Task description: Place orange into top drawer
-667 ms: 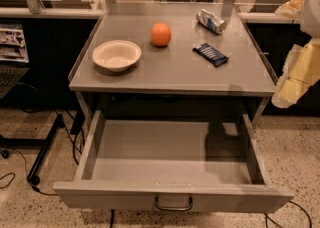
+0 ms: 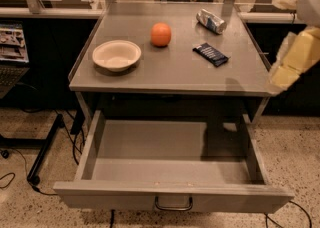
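Note:
The orange [image 2: 161, 34] sits on the grey tabletop [image 2: 175, 72], in the middle toward the back, to the right of a cream bowl [image 2: 116, 55]. The top drawer [image 2: 170, 164] below the tabletop is pulled wide open and holds nothing; its curved handle [image 2: 173, 205] is at the centre of the front. My cream-coloured arm comes in at the right edge, and my gripper [image 2: 278, 82] hangs beside the table's right edge, well right of the orange.
A silver-blue drink can [image 2: 210, 21] lies at the back right of the tabletop. A dark snack packet [image 2: 210, 54] lies in front of it. A black stand leg and cables [image 2: 42, 154] are on the floor to the left. Desks and chairs stand behind.
My arm's lower end has moved slightly up and to the left, nearer the table's right edge. The orange, bowl, can and drawer have not moved.

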`<state>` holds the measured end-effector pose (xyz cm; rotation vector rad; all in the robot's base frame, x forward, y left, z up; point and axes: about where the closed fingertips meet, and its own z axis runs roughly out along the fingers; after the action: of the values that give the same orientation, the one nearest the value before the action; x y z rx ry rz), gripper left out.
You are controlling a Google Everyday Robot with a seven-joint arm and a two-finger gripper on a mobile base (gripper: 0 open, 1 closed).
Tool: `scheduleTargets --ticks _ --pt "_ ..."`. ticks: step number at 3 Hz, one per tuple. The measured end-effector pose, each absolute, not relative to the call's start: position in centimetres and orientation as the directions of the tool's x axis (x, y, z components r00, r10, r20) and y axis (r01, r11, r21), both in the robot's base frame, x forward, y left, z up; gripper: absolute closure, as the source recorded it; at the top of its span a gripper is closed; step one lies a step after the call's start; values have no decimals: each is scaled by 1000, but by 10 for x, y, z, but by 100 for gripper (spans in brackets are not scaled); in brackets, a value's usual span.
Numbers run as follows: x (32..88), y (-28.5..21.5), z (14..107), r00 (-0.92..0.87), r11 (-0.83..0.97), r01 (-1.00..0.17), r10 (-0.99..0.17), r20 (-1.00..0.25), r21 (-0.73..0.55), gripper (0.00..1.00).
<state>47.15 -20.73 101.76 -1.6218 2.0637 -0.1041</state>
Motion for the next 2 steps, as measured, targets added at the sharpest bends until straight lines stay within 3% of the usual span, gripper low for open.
scheduleTargets --ticks 1,2 --pt "548 -189 1030 -119 335 -855 -869 -480 -396 0" --pt "547 -189 1030 -119 336 -855 -869 -481 -395 0"
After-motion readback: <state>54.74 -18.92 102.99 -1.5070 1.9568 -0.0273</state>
